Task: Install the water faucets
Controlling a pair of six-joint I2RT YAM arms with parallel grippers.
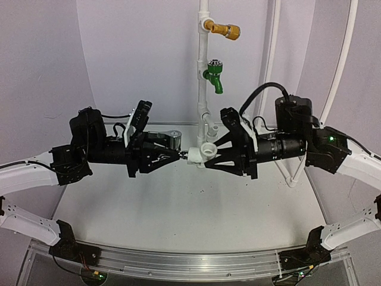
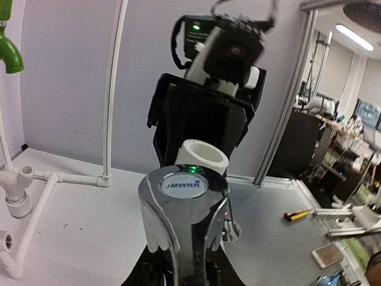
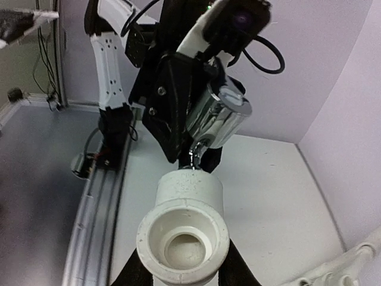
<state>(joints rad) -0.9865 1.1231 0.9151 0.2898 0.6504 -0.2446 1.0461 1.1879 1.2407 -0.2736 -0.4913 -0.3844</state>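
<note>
My left gripper [image 1: 172, 154] is shut on the shiny silver tap [image 1: 168, 140], which fills the left wrist view [image 2: 183, 208] with its "JMWRR" cap toward the camera. My right gripper [image 1: 209, 156] is shut on the white plastic fitting [image 1: 202, 154], its round socket open toward the right wrist camera [image 3: 184, 235]. The two pieces are held above the table, end to end. The tap's threaded end meets the fitting's far end [image 3: 193, 162]. The white fitting shows just behind the tap [image 2: 202, 157]. The tap also shows in the right wrist view [image 3: 219, 116].
A white pipe stand [image 1: 204, 65] rises at the back centre with a yellow-brass tap [image 1: 225, 28] and a green tap [image 1: 214, 76]. White pipe joints [image 2: 18, 193] lie on the table at the back. A yellow-handled tool [image 2: 296, 214] lies to the right.
</note>
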